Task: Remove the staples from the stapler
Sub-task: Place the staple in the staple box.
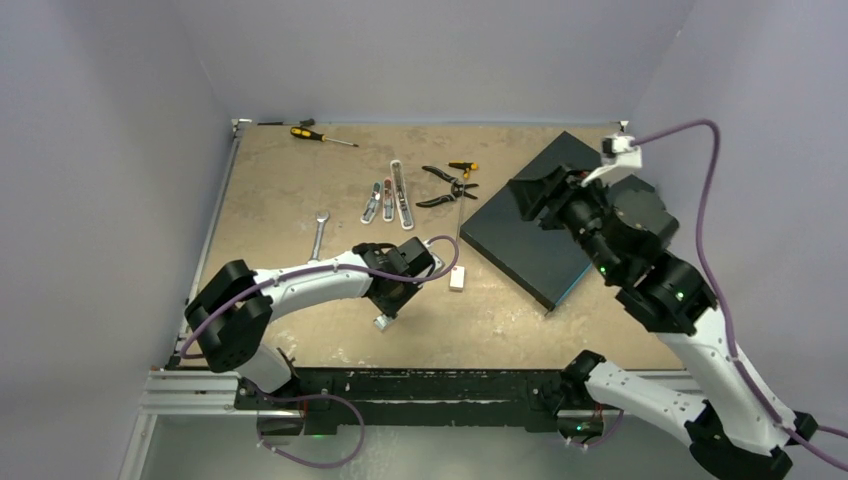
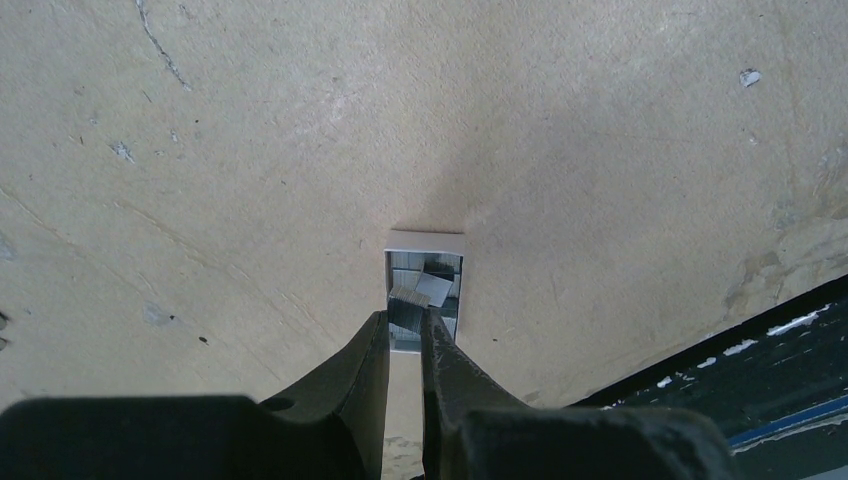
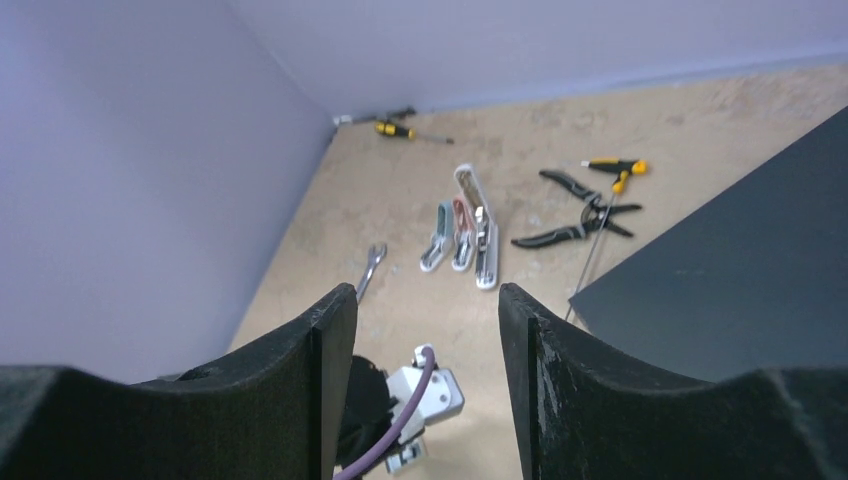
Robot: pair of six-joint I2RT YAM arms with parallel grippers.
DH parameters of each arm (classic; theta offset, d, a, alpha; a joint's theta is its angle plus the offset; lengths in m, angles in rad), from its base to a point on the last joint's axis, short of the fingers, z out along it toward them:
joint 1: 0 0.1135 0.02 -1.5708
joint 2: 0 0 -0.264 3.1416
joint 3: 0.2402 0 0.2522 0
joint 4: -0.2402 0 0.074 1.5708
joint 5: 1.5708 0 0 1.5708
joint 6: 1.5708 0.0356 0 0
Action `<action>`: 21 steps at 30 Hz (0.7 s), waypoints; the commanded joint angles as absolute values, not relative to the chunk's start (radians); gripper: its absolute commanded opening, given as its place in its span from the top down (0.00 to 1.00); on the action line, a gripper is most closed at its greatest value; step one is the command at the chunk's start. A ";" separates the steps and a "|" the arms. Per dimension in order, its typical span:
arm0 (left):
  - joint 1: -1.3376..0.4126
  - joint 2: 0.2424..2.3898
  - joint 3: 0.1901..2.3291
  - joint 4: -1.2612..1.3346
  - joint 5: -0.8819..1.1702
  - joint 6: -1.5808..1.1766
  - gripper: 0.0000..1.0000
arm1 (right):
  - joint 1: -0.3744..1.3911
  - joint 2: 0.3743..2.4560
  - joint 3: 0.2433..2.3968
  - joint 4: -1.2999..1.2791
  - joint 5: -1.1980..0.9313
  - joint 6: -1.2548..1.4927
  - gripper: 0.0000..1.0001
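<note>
A small white open box lies on the tan table and holds several silvery staples. My left gripper reaches into its near end, its jaws nearly closed on a short dark-grey block of staples. In the top view that gripper points down at the box near the table's front middle. The opened silver stapler lies further back, also in the right wrist view. My right gripper is raised over the black board, open and empty.
A black board lies at the right. Black pliers, a yellow-handled tool, a screwdriver and a wrench lie at the back. A small white block sits beside the left wrist.
</note>
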State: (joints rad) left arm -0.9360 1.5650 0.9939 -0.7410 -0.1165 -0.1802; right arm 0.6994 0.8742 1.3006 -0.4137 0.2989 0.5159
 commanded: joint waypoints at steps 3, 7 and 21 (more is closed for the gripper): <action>-0.940 1.567 1.032 -0.756 -0.129 -0.202 0.97 | 0.696 0.833 1.338 -0.426 0.423 0.514 0.42; -0.941 1.579 1.033 -0.754 -0.109 -0.218 0.96 | 0.697 0.838 1.342 -0.431 0.419 0.511 0.42; -0.941 1.580 1.019 -0.716 -0.075 -0.218 0.87 | 0.696 0.849 1.327 -0.423 0.396 0.505 0.42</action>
